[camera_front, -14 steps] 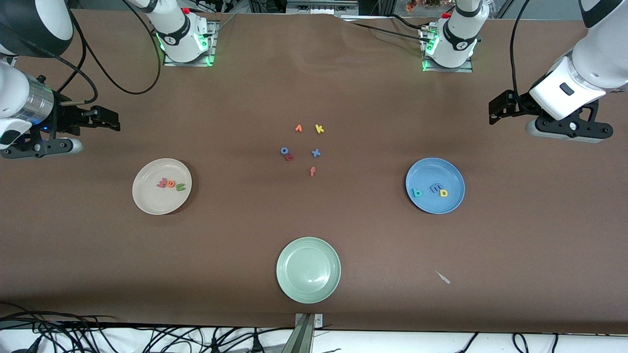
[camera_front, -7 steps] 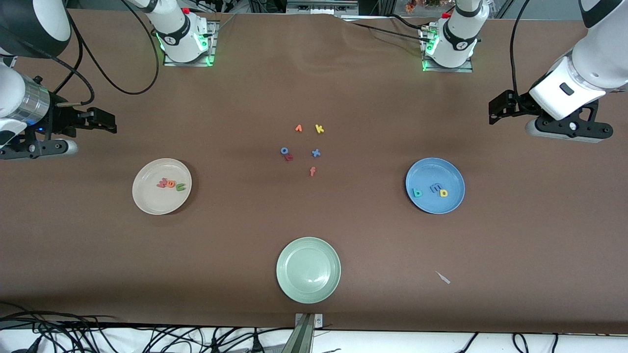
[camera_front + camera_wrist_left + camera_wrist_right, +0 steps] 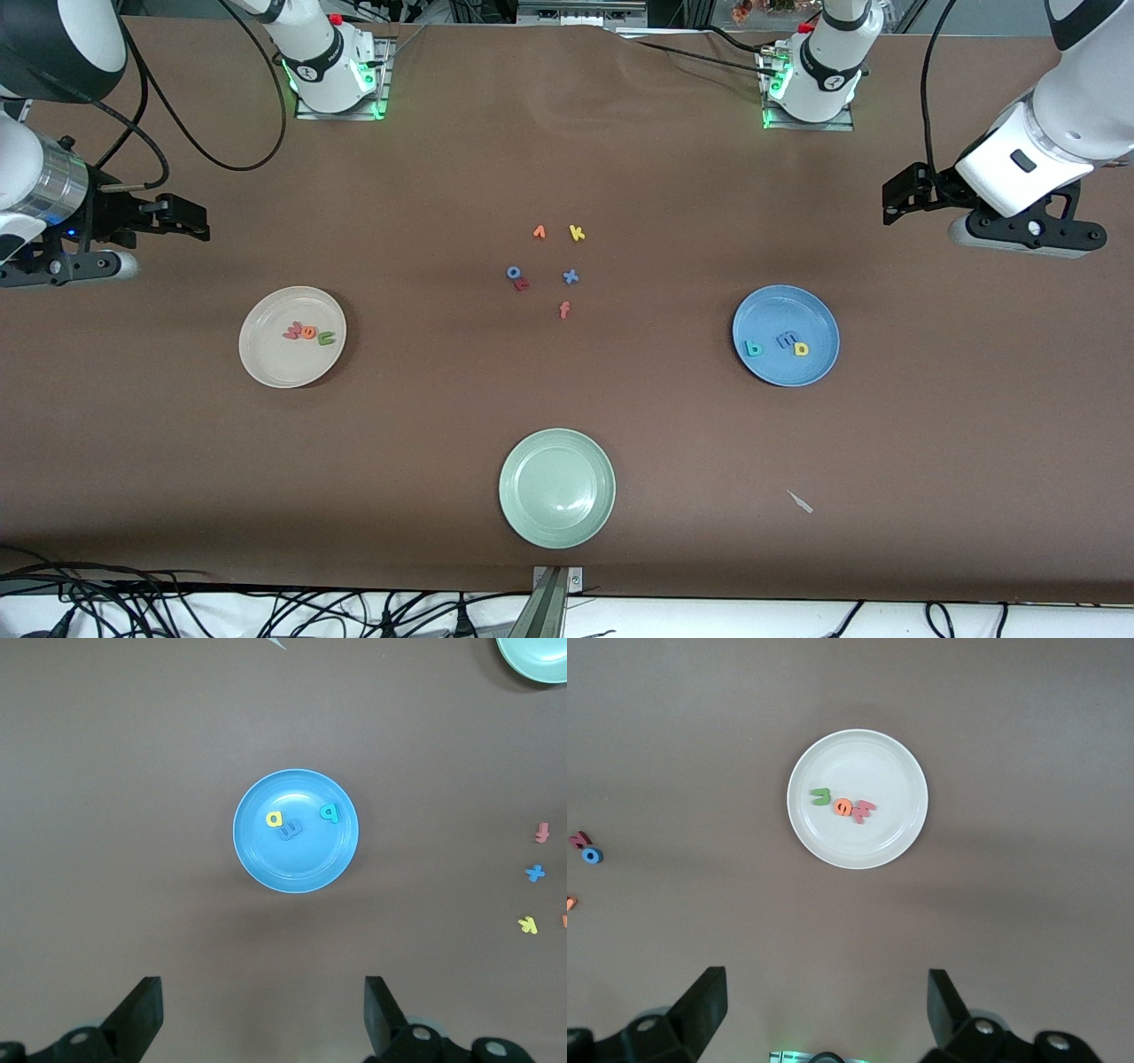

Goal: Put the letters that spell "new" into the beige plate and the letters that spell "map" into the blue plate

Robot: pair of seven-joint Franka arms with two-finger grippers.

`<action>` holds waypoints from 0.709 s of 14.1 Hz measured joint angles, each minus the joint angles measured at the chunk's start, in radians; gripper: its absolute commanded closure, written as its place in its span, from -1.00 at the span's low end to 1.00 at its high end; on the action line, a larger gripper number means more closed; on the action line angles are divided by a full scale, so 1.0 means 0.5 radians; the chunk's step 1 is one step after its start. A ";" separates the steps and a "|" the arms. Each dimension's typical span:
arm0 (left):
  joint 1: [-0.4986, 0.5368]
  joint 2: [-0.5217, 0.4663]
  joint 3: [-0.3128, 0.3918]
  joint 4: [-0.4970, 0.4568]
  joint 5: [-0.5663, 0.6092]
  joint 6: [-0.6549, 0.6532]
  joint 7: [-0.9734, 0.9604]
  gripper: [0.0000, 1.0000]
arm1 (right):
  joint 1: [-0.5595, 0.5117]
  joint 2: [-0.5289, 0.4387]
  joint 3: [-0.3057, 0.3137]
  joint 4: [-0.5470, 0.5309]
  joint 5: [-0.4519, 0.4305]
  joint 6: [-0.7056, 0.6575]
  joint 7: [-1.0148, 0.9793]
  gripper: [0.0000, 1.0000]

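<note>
The green "n" (image 3: 327, 338), orange "e" (image 3: 308, 332) and pink "w" (image 3: 291, 332) lie in the beige plate (image 3: 266, 363); the blue "m" (image 3: 786, 338), yellow "a" (image 3: 801, 349) and teal "p" (image 3: 754, 348) lie in the blue plate (image 3: 811, 372). Both words look sorted. The right gripper (image 3: 197, 221) and left gripper (image 3: 895, 202) hang spread and empty, each raised, off its own plate toward its end of the table.

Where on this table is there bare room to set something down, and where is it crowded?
Bare cloth lies between the beige plate and the pale green plate, and between the pale green plate and the blue plate. The pale green plate holds nothing. It is crowded at the loose letters mid-table, and inside the beige and blue plates.
</note>
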 measured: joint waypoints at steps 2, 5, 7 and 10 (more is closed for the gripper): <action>0.000 0.000 0.000 0.000 0.000 0.000 0.000 -1.00 | -0.021 0.000 0.007 0.000 0.000 0.001 0.000 -1.00; 0.000 0.000 0.000 0.000 0.000 -0.001 0.000 -1.00 | -0.193 -0.005 0.141 0.000 -0.002 0.001 0.001 -1.00; 0.000 0.000 0.000 0.000 0.000 -0.001 0.000 -1.00 | -0.283 -0.010 0.201 0.000 -0.002 0.001 0.001 -1.00; 0.000 0.000 -0.001 0.000 0.000 -0.001 0.000 -1.00 | -0.336 -0.016 0.257 0.000 -0.002 0.001 0.003 -1.00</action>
